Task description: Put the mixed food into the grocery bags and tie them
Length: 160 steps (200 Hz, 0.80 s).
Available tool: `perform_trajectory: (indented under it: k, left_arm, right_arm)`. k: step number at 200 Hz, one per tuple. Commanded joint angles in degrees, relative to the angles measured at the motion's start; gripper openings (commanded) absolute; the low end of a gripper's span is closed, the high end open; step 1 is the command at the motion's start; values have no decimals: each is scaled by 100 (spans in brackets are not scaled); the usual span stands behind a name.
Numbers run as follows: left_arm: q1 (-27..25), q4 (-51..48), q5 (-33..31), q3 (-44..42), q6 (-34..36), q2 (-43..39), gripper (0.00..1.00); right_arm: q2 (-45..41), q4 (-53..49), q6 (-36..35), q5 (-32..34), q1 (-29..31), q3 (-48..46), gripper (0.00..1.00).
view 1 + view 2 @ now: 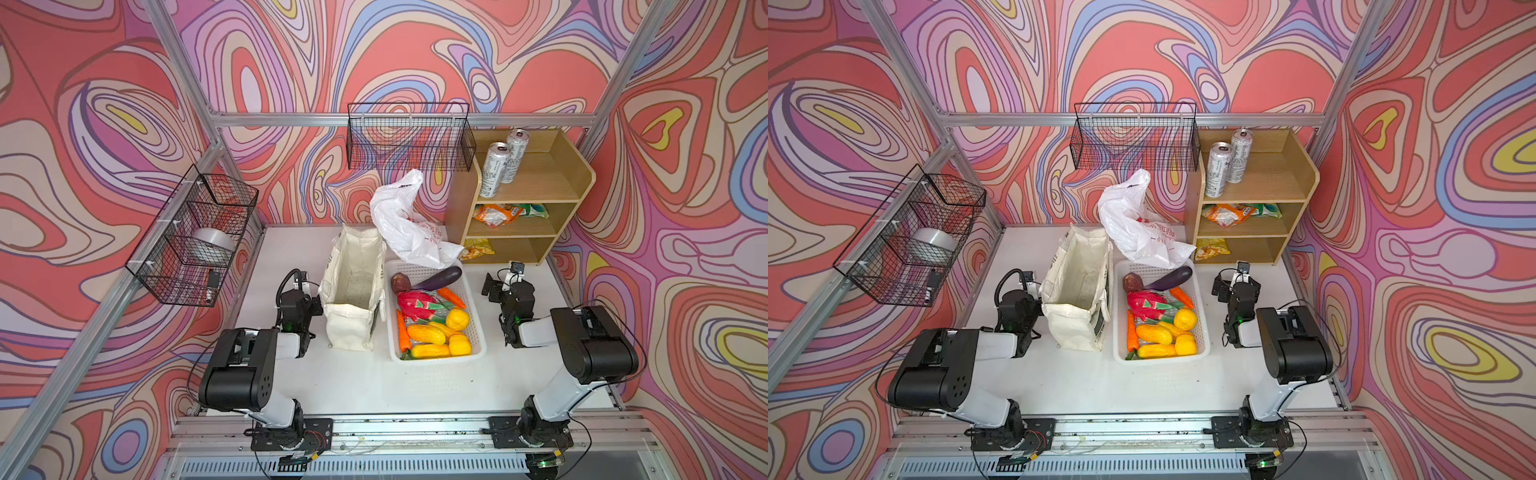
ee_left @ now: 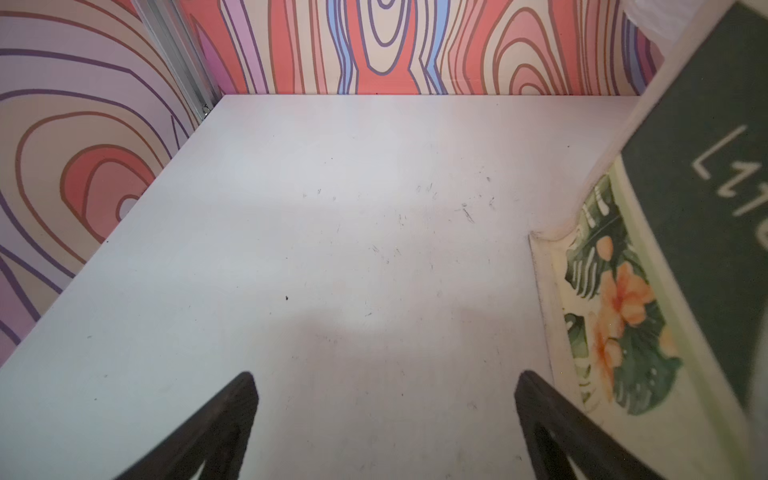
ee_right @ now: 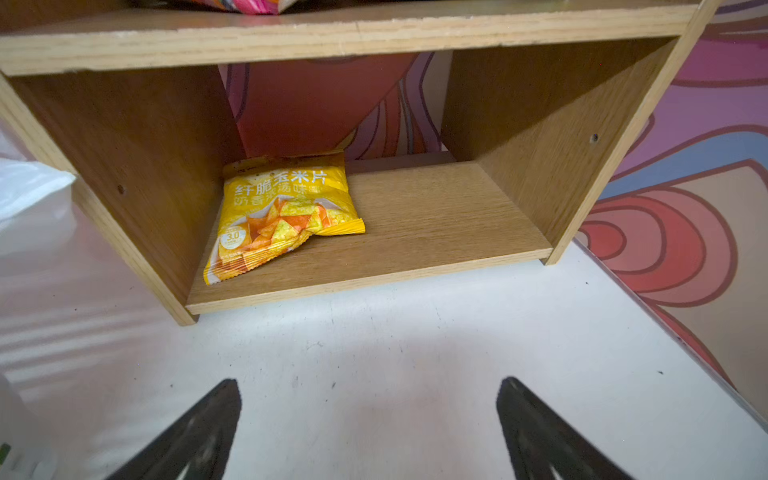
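The cream canvas tote (image 1: 353, 286) stands open on the table, with the white plastic bag (image 1: 407, 224) crumpled behind it. Eggplant (image 1: 438, 277), dragon fruit (image 1: 415, 305), carrots (image 1: 402, 332) and yellow vegetables (image 1: 430, 334) lie in a white basket (image 1: 478, 332). Two silver cans (image 1: 494, 168) stand on the top shelf, and snack packets (image 1: 496, 214) lie on the shelves below. A yellow packet (image 3: 282, 216) lies on the lowest shelf. My left gripper (image 2: 384, 378) is open over bare table beside the tote's floral side (image 2: 623, 311). My right gripper (image 3: 370, 384) is open, facing the lowest shelf.
A wooden three-tier shelf unit (image 1: 573, 174) stands at the back right. A black wire basket (image 1: 409, 137) hangs on the back wall. Another wire basket (image 1: 166, 257) on the left wall holds a tape roll (image 1: 214, 245). Aluminium frame rails border the table.
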Motion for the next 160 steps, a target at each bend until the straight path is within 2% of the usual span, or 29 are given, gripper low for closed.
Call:
perform_trajectory:
  k: [1,160]
  left_arm:
    - [1,139,67,-38,81,-19,100]
    - [1,104,9,-20,75,-15,100]
  right_arm:
    - [42,37,-36,-16,-24,-31,98]
    - [51,-16,-13,-38,-25,-5,99]
